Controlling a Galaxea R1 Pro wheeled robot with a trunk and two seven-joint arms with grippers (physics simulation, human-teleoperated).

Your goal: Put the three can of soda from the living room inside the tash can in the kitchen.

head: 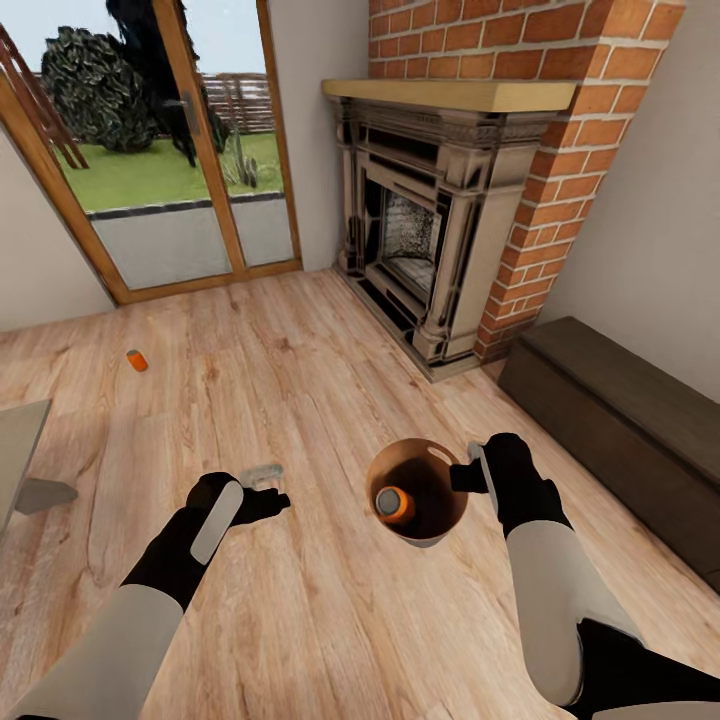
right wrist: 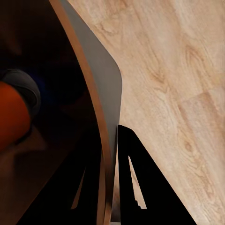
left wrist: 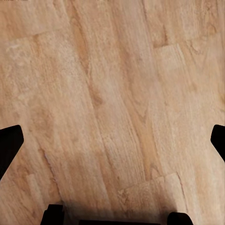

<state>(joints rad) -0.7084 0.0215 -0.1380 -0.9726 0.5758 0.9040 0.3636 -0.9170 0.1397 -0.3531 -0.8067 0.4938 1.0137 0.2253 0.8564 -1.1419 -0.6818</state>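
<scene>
Right gripper (head: 472, 470) was clamped on the trash can (head: 452, 524) rim; left gripper (head: 262, 488) hung with fingers spread, well apart from it.

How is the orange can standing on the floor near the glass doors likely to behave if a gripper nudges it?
The can stands upright on smooth wood floor, so it would probably slide or tip over. It looks small and rigid, likely light, so a nudge may send it away.

No text, label, brand, number or sign can be read on anything in these views.
</scene>
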